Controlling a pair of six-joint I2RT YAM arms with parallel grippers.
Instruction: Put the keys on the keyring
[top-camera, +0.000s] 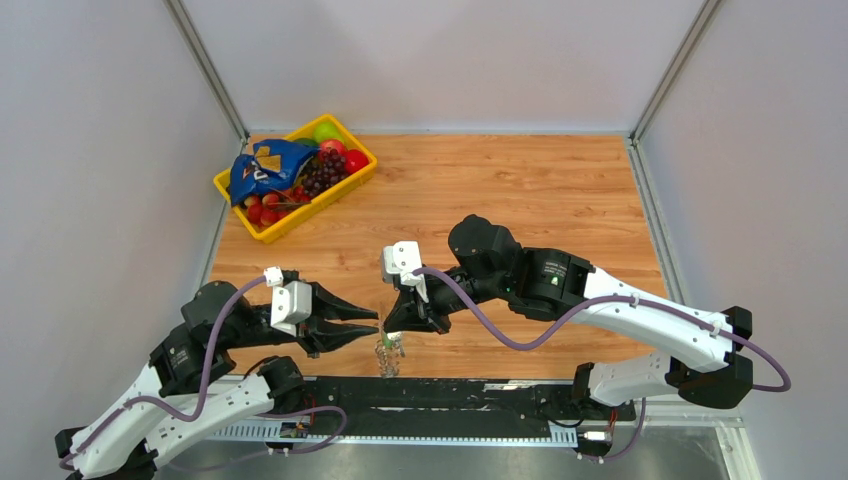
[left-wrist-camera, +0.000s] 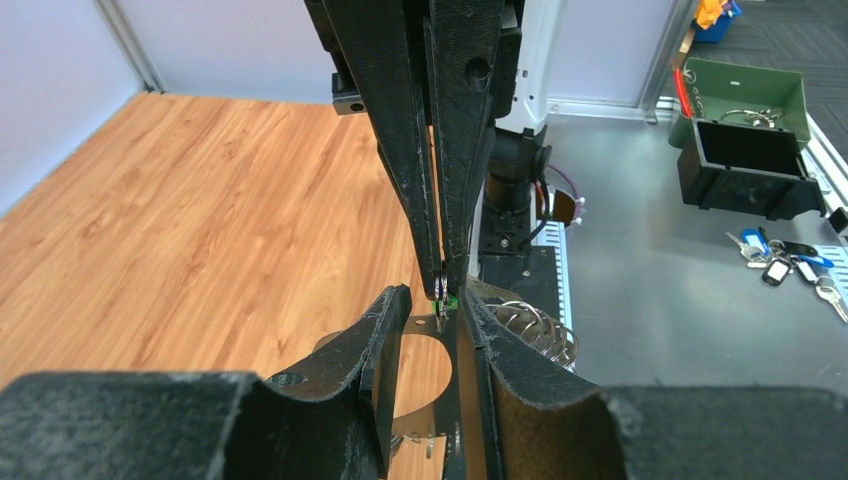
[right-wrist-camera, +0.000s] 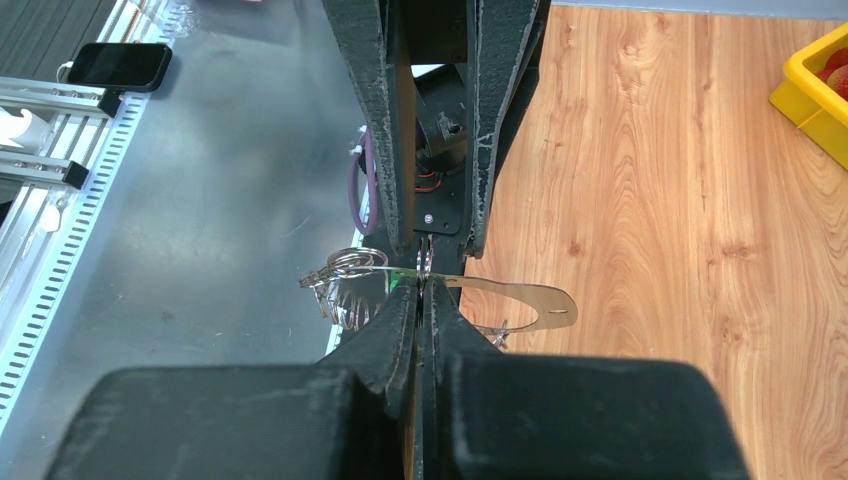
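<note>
**Inspection: grippers meeting at the near table edge; left grip not yet made**

1. Table (top-camera: 520, 190): the wooden top is bare from centre out to 12 and 3 o'clock, so there is ample room there. Grey walls (top-camera: 100, 150) close it in at 9, 12 and 3 o'clock.
2. Yellow basket (right-wrist-camera: 810, 110): sits in the 11 o'clock corner, well apart from the work. The right wrist view cuts most of it off.
3. Left gripper (top-camera: 375, 323): at 6 o'clock, close to the table's near edge. Its jaws stand partly apart with the keyring's flat band just beyond their tips. The pads are not pressing the band.
4. Right gripper (right-wrist-camera: 420, 290): its jaws are pressed together, tip to tip with the left gripper's. Each wrist view is partly blocked by its own fingers.
5. Keyring (right-wrist-camera: 500, 290): hangs between the two grippers above the table's near edge. Its coil of silver rings (right-wrist-camera: 345, 285) bunches toward the metal apron (right-wrist-camera: 200, 250).
6. Green key piece (right-wrist-camera: 400, 280): just beside the right fingertips. It is too small to tell whether it is held.
</note>
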